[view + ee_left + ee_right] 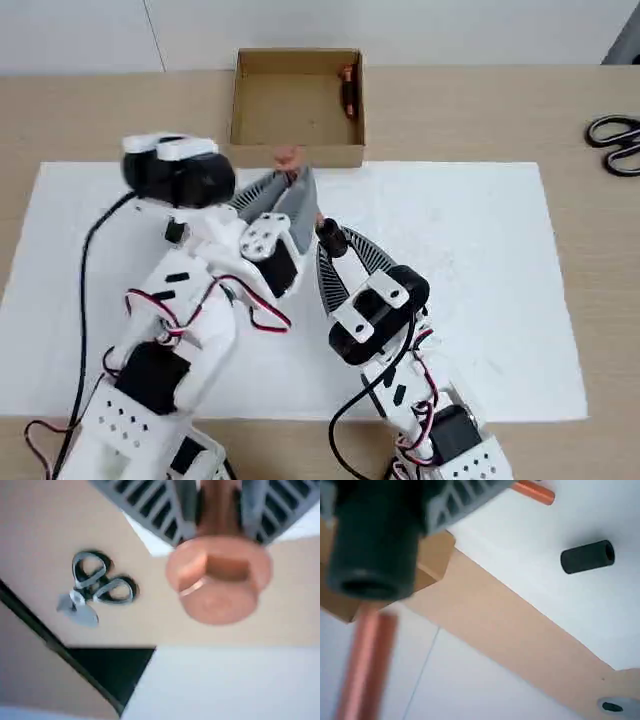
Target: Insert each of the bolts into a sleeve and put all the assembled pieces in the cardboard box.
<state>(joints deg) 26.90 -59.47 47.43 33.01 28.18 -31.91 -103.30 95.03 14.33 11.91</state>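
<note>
My left gripper (292,192) hovers just in front of the cardboard box (297,140), shut on an orange bolt (288,157) whose hex head (218,577) faces the wrist camera. Close beside it, my right gripper (335,250) is shut on a black sleeve (330,237). In the right wrist view the sleeve's open end (367,580) faces a blurred orange bolt shaft (365,665) just beyond it. One assembled piece (348,92) lies inside the box by its right wall. A loose black sleeve (587,556) and another orange bolt (535,491) lie on the white paper.
A white paper sheet (480,260) covers the middle of the wooden table. Scissors (615,140) lie at the far right edge, off the paper. Both arms crowd the paper's centre; its right half is open.
</note>
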